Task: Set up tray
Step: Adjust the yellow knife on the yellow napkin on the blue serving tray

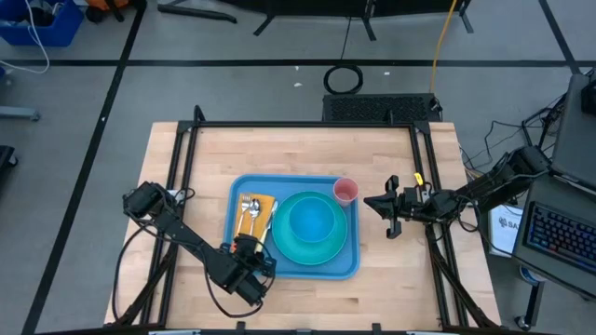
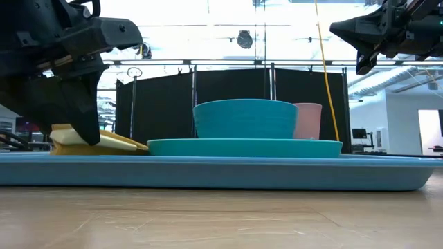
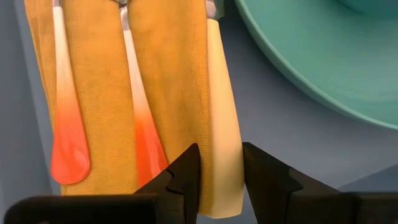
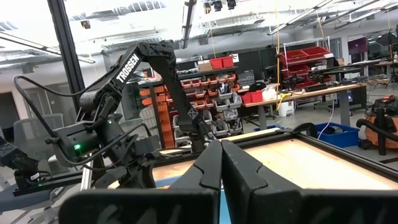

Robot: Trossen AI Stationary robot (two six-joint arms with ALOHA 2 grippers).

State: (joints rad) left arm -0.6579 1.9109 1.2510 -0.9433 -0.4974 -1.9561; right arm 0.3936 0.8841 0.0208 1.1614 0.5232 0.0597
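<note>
The light-blue tray [image 1: 294, 275] lies mid-table and carries a turquoise plate [image 1: 321, 251] with a blue bowl [image 1: 310, 221] on it. A pink cup [image 1: 345, 191] stands at the tray's far right corner. On the tray's left side a mustard napkin [image 3: 106, 81] bears two orange-handled utensils [image 3: 65, 124] and a cream-handled one [image 3: 222, 112]. My left gripper [image 3: 221, 168] is down at the napkin's near end, shut on the cream handle. My right gripper [image 1: 372, 202] hovers shut to the right of the tray, holding nothing. My left gripper pinches the cream handle near its free end [image 3: 224, 180] between its two fingers, one on each long side. The fingers slant steeply down from the table's near side and lie across the handle. The utensil lies flat, along the napkin's right edge on the tray.
Black frame rails [image 1: 424, 177] run along the table's left, far and right sides. Bare wood [image 1: 205, 158] shows around the tray. The low view shows my left gripper [image 2: 76, 131] down on the napkin [image 2: 111, 144] and my right gripper [image 2: 346, 29] high above the table.
</note>
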